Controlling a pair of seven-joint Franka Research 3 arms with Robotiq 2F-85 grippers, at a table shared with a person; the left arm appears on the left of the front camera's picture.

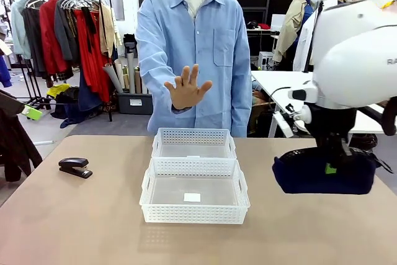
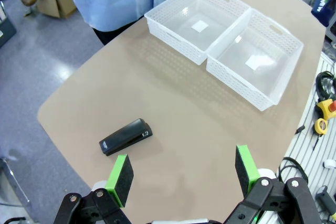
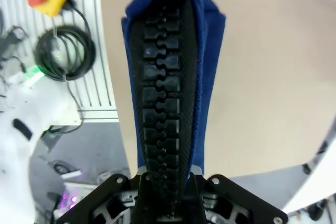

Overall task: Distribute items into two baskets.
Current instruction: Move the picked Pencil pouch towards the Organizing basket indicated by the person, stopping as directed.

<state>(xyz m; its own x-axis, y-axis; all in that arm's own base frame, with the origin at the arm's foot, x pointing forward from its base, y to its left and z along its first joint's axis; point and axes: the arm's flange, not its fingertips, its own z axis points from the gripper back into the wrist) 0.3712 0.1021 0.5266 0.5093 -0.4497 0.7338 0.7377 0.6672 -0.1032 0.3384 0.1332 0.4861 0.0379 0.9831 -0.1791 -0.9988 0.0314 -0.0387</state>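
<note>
Pouch (image 1: 298, 175), long axis side to side, tight within right tool (image 1: 330, 167); left tool (image 2: 182, 174) wide open.

My right gripper (image 1: 332, 167) is gripping the navy pouch (image 1: 301, 175).
A person's hand (image 1: 186, 89) is facing me, palm open; the stapler (image 1: 75, 167) is lying left of both baskets (image 1: 195, 212).

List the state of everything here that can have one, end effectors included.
Pouch: zipped shut, clamped at its top by the right end effector.
Stapler: closed, lying flat on the table, untouched.
Near basket: upright, empty.
Far basket: upright, empty.
Left end effector: open, holding nothing, above the table near the stapler.
Right end effector: shut on the pouch.
Person's hand: raised, palm open toward the robot.
</note>
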